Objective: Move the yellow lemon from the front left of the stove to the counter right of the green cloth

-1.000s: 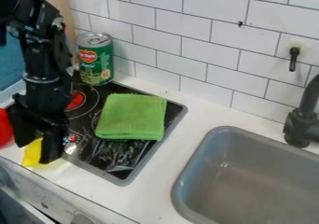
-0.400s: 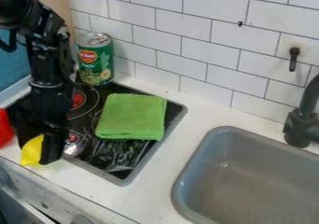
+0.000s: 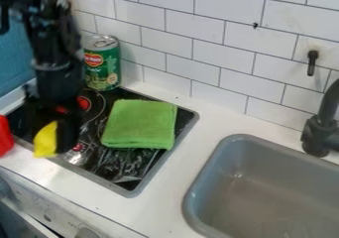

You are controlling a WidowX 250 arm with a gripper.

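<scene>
At the left, the black gripper (image 3: 51, 137) hangs low over the front left part of the stove, with its fingers shut on a yellow object (image 3: 45, 142). One dark finger stands on the right side of the yellow object, which bulges out toward the front. A folded green cloth (image 3: 140, 124) lies on the black stove top (image 3: 126, 165), to the right of the gripper. Behind the gripper, a green can (image 3: 101, 63) stands upright near the tiled wall.
A red object (image 3: 5, 136) sits at the left edge, beside the gripper. On the right is a grey sink (image 3: 265, 182) with a black faucet (image 3: 322, 128) behind it. White counter (image 3: 189, 145) runs between stove and sink, and knobs line the front panel below.
The gripper and the yellow object have moved up and slightly right in the view, away from the counter's front edge. Cloth, can and red object have stayed put.
</scene>
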